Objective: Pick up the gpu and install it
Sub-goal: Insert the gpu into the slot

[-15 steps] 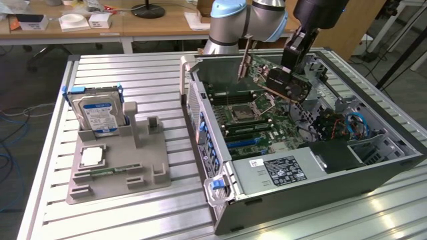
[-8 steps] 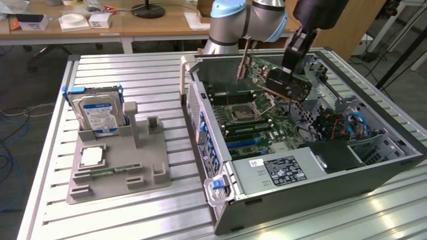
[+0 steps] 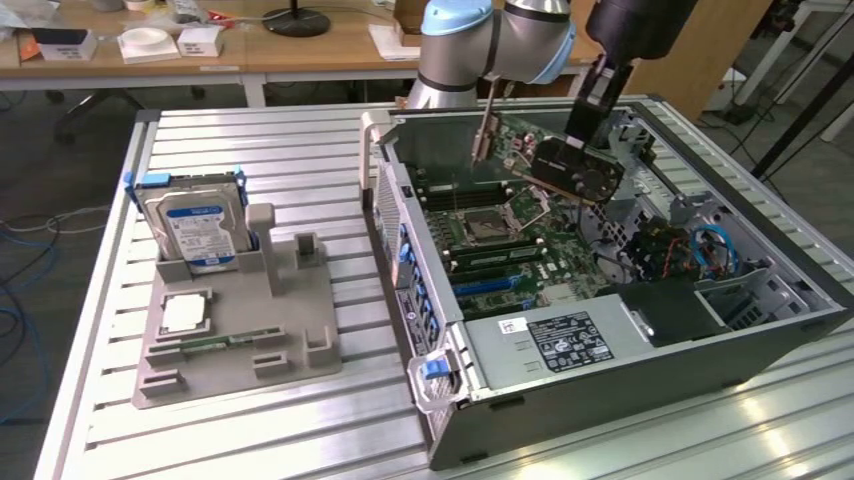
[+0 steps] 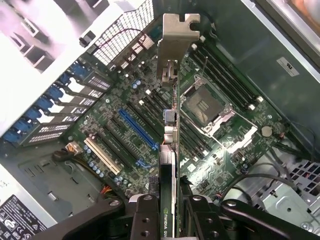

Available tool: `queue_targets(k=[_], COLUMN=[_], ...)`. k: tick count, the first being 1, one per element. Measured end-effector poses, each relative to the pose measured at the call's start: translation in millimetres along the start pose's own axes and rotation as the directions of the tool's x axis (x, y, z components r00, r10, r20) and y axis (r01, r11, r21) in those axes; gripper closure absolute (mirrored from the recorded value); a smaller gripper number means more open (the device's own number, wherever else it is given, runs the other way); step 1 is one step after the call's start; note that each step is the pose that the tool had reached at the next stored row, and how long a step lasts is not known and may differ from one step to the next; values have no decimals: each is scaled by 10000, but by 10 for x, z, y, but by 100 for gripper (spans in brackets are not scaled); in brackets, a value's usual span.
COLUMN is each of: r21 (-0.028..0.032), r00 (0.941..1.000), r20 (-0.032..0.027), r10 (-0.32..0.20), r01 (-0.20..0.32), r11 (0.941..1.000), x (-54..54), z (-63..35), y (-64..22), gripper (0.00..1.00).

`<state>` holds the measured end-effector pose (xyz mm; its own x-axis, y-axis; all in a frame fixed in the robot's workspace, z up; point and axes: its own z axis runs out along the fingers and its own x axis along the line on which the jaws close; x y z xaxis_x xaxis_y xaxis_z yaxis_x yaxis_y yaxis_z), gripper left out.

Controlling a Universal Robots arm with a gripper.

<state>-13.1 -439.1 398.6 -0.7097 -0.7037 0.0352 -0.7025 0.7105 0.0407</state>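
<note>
The room was bright, lit evenly from overhead, with glare streaking the slatted table [image 3: 781, 440] well away from the claw [image 3: 577, 135]. Under the claw the motherboard [image 4: 125, 125] lay in softer shade, one white glint beside the socket [image 4: 205, 105]. The case panel [image 4: 30, 35] beyond was washed out.

The grey-and-blue robot arm [image 3: 487, 40] angles downward, its black metal fingers [image 4: 145, 216] clamped on the thin, black-faced gpu [image 3: 577, 168].

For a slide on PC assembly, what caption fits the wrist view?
Gripper holds the gpu edge-on over the motherboard inside the open computer case, not yet seated.
</note>
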Motion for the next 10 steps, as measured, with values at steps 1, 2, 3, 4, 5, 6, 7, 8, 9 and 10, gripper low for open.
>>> queue_targets(k=[1,2,3,4,5,6,7,8,9,10], r21=[3,5,7,10,12,15,18,20,23,25], r00=[10000,9999,9998,9996,9994,9991,9987,9983,9979,9973], r20=[-3,-6,-9,-12,-14,-18,-21,-25,-28,-31], r10=[-69,-138,-209,-281,-353,-433,-506,-580,-655,-730], r01=[69,138,209,281,353,433,506,580,655,730], r11=[10000,9999,9998,9996,9994,9991,9987,9983,9979,9973], x=[0,-1,-1,-1,-1,-1,-2,-2,-2,-2], z=[1,3,4,6,7,9,10,12,14,15], y=[0,0,0,0,0,1,1,1,1,1], gripper=[74,74,74,74,74,74,74,74,74,74])
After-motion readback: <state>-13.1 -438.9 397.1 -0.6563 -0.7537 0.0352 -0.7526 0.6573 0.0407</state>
